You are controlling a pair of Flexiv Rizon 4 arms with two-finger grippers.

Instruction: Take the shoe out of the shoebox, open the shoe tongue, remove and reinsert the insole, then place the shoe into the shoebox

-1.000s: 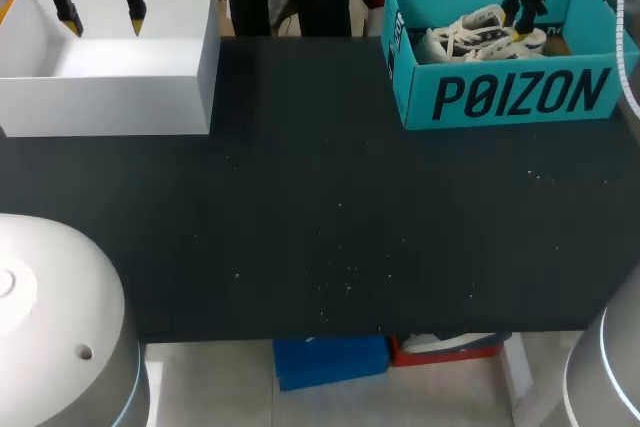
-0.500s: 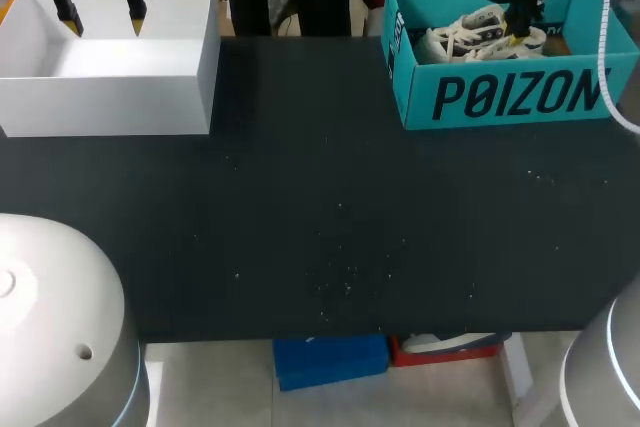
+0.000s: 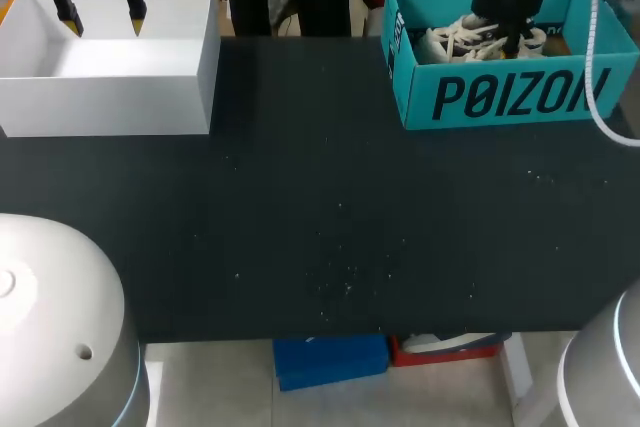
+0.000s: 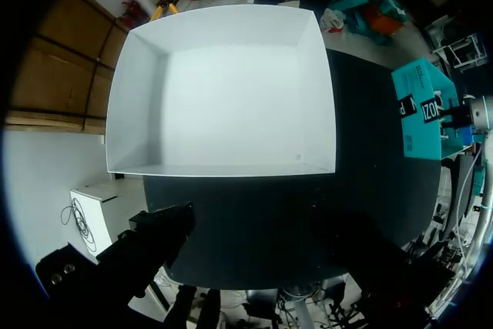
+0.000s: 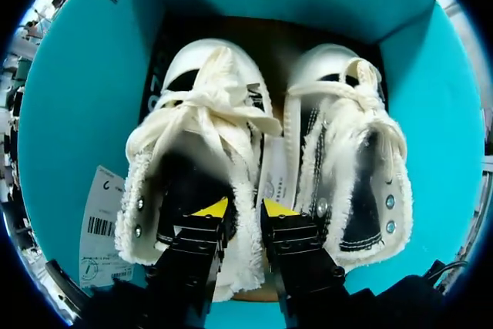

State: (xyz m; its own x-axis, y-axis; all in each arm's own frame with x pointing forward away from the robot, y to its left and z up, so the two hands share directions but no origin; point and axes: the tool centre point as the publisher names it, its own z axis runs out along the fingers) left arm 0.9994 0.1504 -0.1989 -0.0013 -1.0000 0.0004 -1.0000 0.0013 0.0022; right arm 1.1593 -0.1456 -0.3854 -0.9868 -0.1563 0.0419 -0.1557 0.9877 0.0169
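A teal shoebox (image 3: 500, 97) stands at the table's far right with a pair of white fuzzy-edged shoes (image 3: 470, 35) inside. My right gripper (image 3: 512, 32) is down in the box. In the right wrist view the right gripper (image 5: 245, 207) is partly open around the padded collar of one shoe (image 5: 208, 113): one yellow tip is inside the shoe's opening, the other in the gap beside the second shoe (image 5: 347, 136). Both shoes lie on the floor of the shoebox (image 5: 69, 113). My left gripper (image 3: 102, 19) hangs open above the white box (image 3: 110, 102), holding nothing.
The open white box (image 4: 223, 90) sits at the far left corner, under the left gripper (image 4: 254, 221). The black tabletop (image 3: 330, 207) stretches between the two boxes. From the left wrist, the teal shoebox (image 4: 420, 109) shows far off to the side.
My right gripper has sunk a little deeper into the shoebox and its fingers have narrowed around the shoe's collar. The left arm has not moved.
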